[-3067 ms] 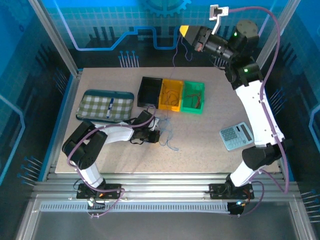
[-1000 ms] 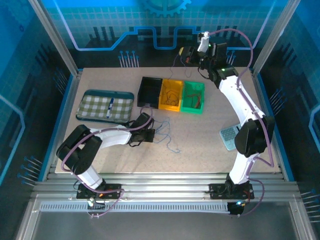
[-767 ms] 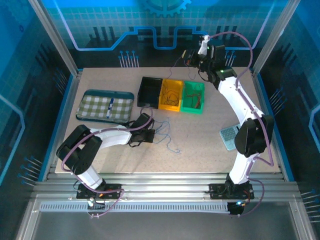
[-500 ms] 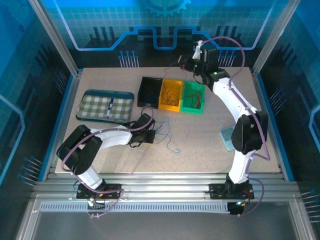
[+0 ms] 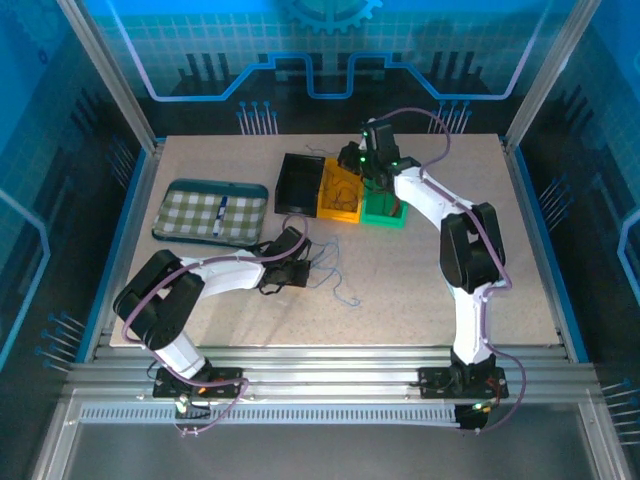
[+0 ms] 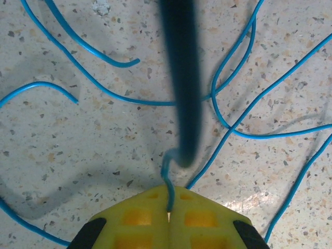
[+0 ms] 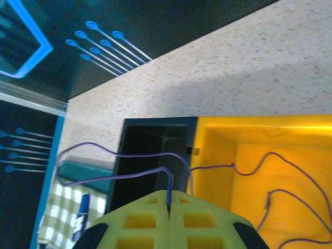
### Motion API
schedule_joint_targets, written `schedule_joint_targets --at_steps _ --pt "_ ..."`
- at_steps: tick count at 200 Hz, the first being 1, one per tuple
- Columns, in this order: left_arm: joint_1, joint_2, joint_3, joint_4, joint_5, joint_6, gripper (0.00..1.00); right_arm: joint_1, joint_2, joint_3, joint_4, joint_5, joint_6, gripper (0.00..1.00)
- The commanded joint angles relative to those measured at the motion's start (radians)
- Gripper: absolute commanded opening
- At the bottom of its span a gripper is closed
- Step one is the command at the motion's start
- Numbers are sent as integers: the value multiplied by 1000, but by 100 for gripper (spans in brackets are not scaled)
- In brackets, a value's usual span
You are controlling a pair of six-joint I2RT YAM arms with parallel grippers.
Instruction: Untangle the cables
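Right arm's come way down since a few seconds back. It was up high past the far edge of the table, and now my right gripper sits low over the bins. Its yellow fingers are pressed together on a violet strand, hair-thin. That strand climbs out of the pinch and runs off to the left of the tips in two long wavy passes above the black bin. Another bit heads right to a little kink over the yellow bin. More of the same thin wire lies in loose squiggles inside that bin, ahead and right of the fingers. Left arm hasn't budged, far as I can see. My left gripper is down by the table, closed up tight on a blue strand that curls up from between the tips. The rest of the cables on this side are skinny blue wires, fanned out flat in open curves ahead of the fingers and off to both sides, crossing each other to the right. There's also a dark blurry line straight ahead of the tips; can't tell what it is.
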Motion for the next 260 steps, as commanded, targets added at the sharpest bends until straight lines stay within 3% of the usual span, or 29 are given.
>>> schedule_joint_targets --at_steps 1,62,117,157,200,260 --pt "-9 -9 21 -31 -21 15 0 13 43 -1 -73 113 -6 0" --pt "-9 1 31 -32 -19 17 0 69 137 107 -282 231 -167 1" --pt "-15 11 42 -34 -19 19 0 89 213 227 -333 273 -181 4" --pt "-23 12 45 -46 -27 21 0 45 239 297 -296 180 -68 4" --pt "-25 -1 40 -50 -35 24 0 -6 239 248 -115 62 61 4" --pt "-25 6 46 -54 -38 23 0 -18 278 223 9 7 161 4"
